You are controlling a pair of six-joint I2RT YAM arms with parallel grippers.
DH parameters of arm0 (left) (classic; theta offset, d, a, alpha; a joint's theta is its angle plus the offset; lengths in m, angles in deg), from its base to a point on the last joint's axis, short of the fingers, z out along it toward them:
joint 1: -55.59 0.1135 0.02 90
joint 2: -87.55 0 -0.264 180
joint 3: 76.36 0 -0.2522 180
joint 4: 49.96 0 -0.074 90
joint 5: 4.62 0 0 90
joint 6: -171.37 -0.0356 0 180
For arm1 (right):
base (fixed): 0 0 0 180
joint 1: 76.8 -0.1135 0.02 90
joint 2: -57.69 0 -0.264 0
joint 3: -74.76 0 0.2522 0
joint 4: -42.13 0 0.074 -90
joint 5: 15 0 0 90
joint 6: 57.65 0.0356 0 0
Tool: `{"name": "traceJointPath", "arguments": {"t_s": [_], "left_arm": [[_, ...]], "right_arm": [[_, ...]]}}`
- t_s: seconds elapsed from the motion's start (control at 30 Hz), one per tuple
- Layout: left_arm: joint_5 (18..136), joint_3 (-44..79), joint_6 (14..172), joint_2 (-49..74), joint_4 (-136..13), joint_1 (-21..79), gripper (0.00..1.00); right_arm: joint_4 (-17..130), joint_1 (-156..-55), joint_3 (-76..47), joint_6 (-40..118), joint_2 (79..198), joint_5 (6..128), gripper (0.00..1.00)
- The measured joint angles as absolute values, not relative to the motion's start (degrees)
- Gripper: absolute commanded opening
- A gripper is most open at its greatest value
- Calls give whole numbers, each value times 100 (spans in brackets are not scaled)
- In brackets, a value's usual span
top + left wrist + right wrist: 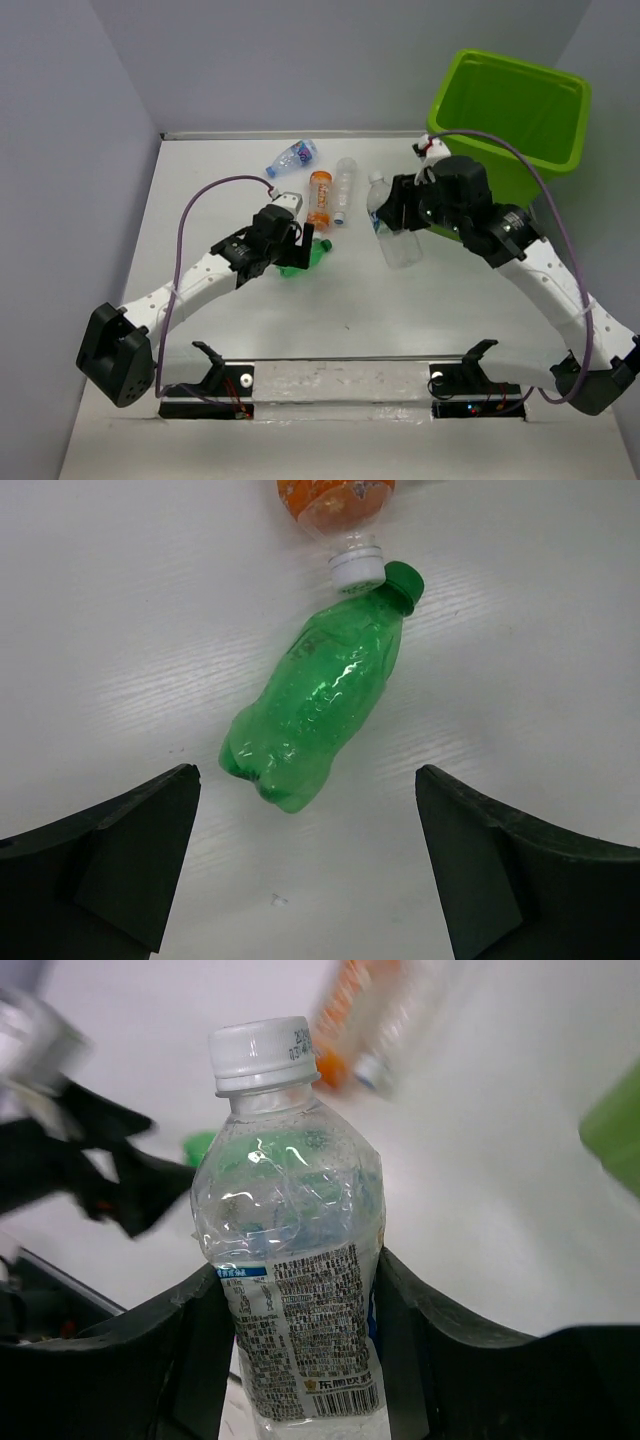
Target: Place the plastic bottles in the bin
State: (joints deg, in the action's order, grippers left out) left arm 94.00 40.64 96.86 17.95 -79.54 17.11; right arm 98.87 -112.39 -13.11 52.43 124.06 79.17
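Your right fingers [200, 1360] were clamped on either side of the clear bottle [290, 1260], gripping its labelled middle with the white cap pointing away from the wrist. That mid-body hold looked chosen to keep the bottle steady on the way to the bin [510, 105], which stood at about 1 o'clock from the held bottle in the top view, by the far right corner of the table [350, 320]. The bottle's base was off the table. Your left fingers [130, 850] were spread wide and touched nothing, straddling the green bottle [315, 705], which lay on its side with its cap toward 1 o'clock in the wrist view; that read as lining up the next pick. The snag there was the orange bottle [335, 500] at 12 o'clock, its white cap touching or just beside the green cap, so a grasp could nudge it. Beyond, a second clear bottle [345, 185] lay just beside the orange one, with a blue-labelled bottle [292, 157] at 11 o'clock. The bin's near rim stood between your right arm and its mouth, so the held bottle probably needed height to clear it.
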Motion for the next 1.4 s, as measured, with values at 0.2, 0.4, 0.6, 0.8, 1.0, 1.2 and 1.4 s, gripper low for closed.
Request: {"name": "traceJointPath", "arguments": {"t_s": [0.2,0.4,0.6,0.8,1.0,1.2,1.4], "left_arm": [[9286,3855,9594,1391,-8126,1711,99],[9345,3387,9443,949,-8157,1711,99],[9542,3149,9341,366,-8194,1711,99],[9743,2913,9244,-89,-8402,1711,99],[9811,2744,9166,-369,-8415,1711,99],[9664,2738,9118,-788,-8397,1711,93],[9424,2738,9065,-1068,-8413,1711,66]], "right_arm": [[9400,-11287,-4001,4596,12868,8155,31],[8593,-10640,-5603,3536,13617,9517,30],[8283,-8679,-6045,3105,14531,10076,37],[8285,-7897,-5295,3376,14736,9904,100],[8370,-7716,-4930,3669,14526,9320,100],[8346,-7727,-4185,4224,13394,8227,100],[8005,-7796,-2880,4821,11888,7241,100]]}}
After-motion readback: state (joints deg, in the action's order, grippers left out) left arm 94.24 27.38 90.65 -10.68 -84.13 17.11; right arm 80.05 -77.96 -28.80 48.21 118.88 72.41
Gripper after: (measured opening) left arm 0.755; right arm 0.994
